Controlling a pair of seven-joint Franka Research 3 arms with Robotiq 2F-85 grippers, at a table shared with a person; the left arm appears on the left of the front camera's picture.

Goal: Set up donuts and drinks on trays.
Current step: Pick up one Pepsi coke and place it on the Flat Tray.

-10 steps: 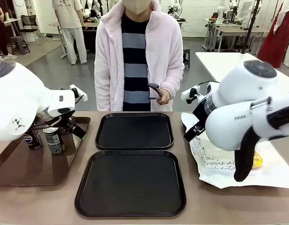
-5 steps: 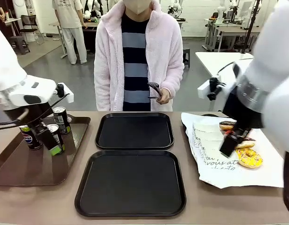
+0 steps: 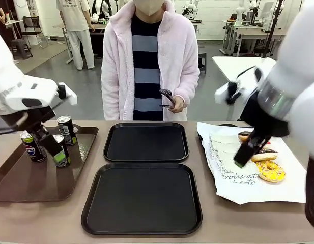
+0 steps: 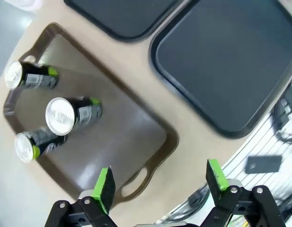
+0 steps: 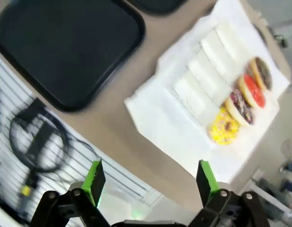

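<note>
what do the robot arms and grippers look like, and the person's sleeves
The left arm and right arm have rounded white shells with black joints. The left gripper and right gripper are black, each with two fingers tipped by bright green pads. The person's sleeves are fluffy pale pink.

Black trays (image 3: 141, 198), brown tray (image 3: 29, 185), dark cans (image 4: 72, 113) with silver tops and green labels; donuts (image 5: 242, 105) are yellow-sprinkled, red and chocolate on white paper (image 3: 263, 190); pink jacket (image 3: 116, 66), navy-grey striped shirt (image 3: 146, 66)
</note>
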